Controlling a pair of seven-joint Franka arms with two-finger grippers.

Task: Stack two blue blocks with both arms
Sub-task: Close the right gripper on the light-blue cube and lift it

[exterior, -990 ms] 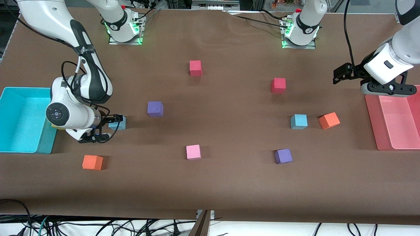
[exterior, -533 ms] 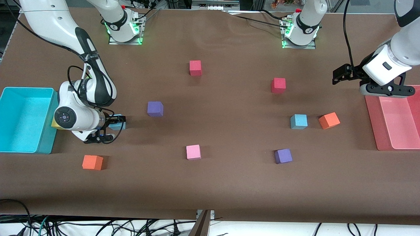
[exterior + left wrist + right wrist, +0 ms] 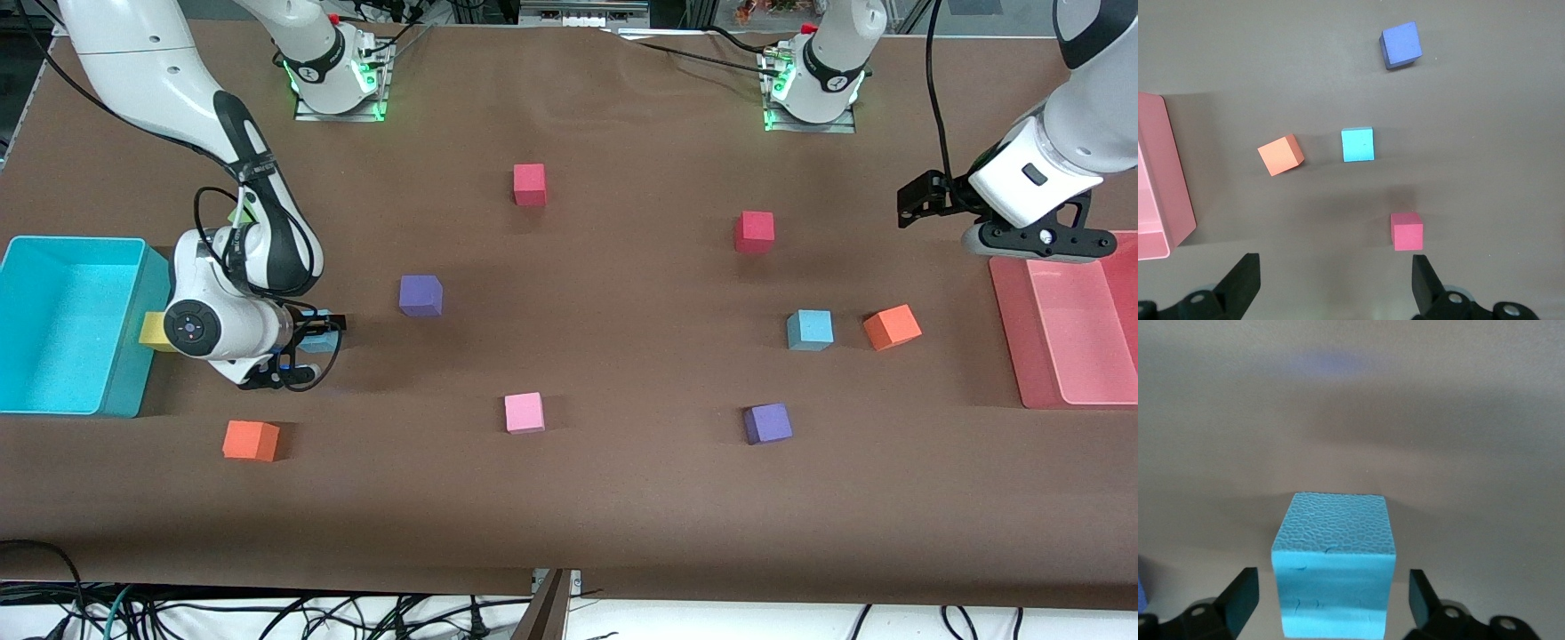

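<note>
One blue block (image 3: 1333,570) sits on the bench between my right gripper's (image 3: 313,336) spread fingers (image 3: 1240,595), ungripped, near the cyan bin (image 3: 18,258). The other blue block (image 3: 810,329) lies beside an orange cube (image 3: 892,326). My left gripper (image 3: 1334,287) waits, fingers wide and empty, over the pink tray's (image 3: 1013,293) edge.

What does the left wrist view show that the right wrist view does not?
Only the left wrist view shows an orange block, a red block, the pink bin, a blue block lying free, and the open left claw high over the table. Only the right wrist view shows the other blue block between the open right claw's fingers, not yet gripped. Both show the brown table, one blue block and an open claw.
</note>
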